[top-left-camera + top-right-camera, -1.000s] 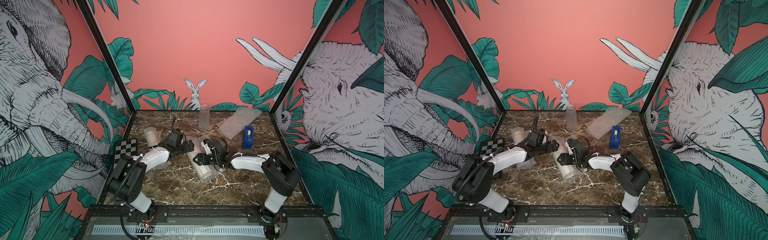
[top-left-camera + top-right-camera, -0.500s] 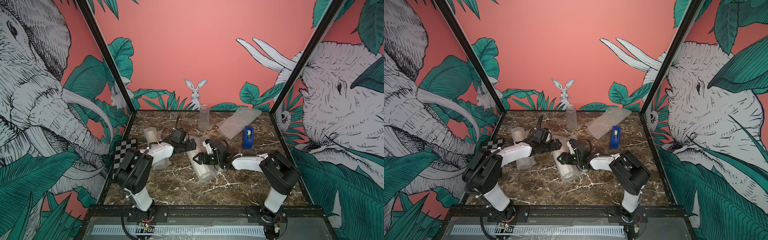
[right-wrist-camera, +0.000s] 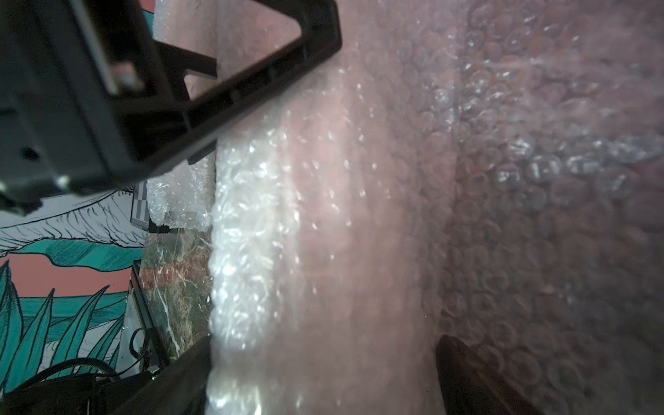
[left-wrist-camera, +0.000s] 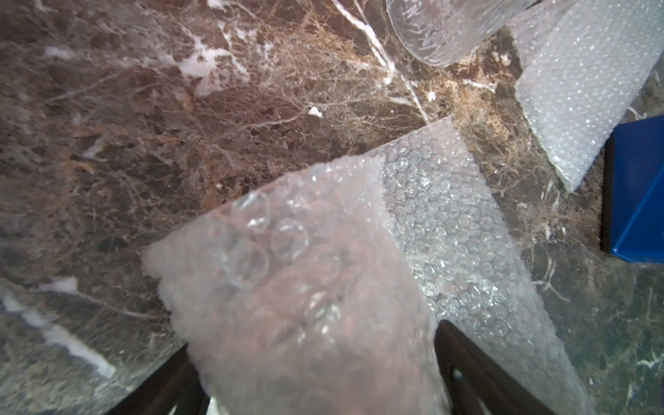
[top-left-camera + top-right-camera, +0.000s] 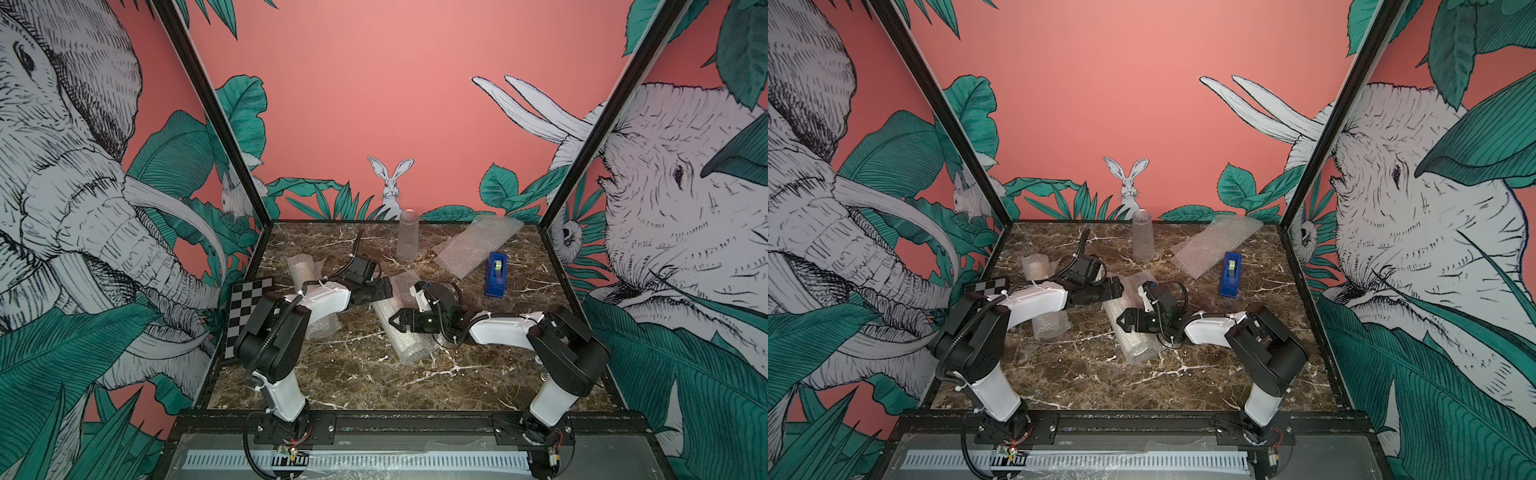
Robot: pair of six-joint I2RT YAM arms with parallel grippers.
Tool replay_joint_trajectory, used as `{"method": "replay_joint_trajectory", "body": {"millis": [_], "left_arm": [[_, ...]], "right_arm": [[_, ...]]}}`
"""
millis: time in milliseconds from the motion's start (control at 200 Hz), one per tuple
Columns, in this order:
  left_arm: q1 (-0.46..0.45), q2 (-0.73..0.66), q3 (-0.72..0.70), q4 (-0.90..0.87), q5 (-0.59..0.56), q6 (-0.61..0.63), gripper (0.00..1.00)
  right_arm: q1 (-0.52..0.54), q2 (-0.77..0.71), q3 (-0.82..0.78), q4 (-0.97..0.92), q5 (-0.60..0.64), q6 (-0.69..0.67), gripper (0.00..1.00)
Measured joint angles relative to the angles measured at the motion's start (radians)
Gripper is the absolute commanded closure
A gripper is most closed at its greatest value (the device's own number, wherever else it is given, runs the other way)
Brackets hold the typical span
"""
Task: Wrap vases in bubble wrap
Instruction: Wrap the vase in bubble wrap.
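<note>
The wrapped vase (image 5: pixel 409 340) lies in the middle of the bench (image 5: pixel 374 386). It is likely light but fragile, with a soft, slippery bubble skin. Around its far end the left claw (image 5: pixel 384 289) stands wide; I cannot tell whether it presses. Over the middle the right claw (image 5: pixel 395 323) gapes apart. Take the padded body gently.

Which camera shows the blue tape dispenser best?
Either top view: both top views show the whole blue tape dispenser upright beside a bubble wrap sheet, tape roll visible. The left wrist view catches only one blue corner at its frame edge. The right wrist view doesn't show it.
</note>
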Motion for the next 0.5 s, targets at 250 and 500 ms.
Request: {"method": "replay_joint_trajectory", "body": {"millis": [250,500], "left_arm": [[-0.016,0.021,0.028,-0.019,-0.047,0.0,0.07],[-0.024,0.044,0.048,-0.029,-0.067,0.002,0.07]], "right_arm": [[0.0,-0.105,-0.08,-0.034,0.014,0.0,0.05],[0.018,-0.251,-0.08,-0.247,0.12,-0.082,0.05]]}}
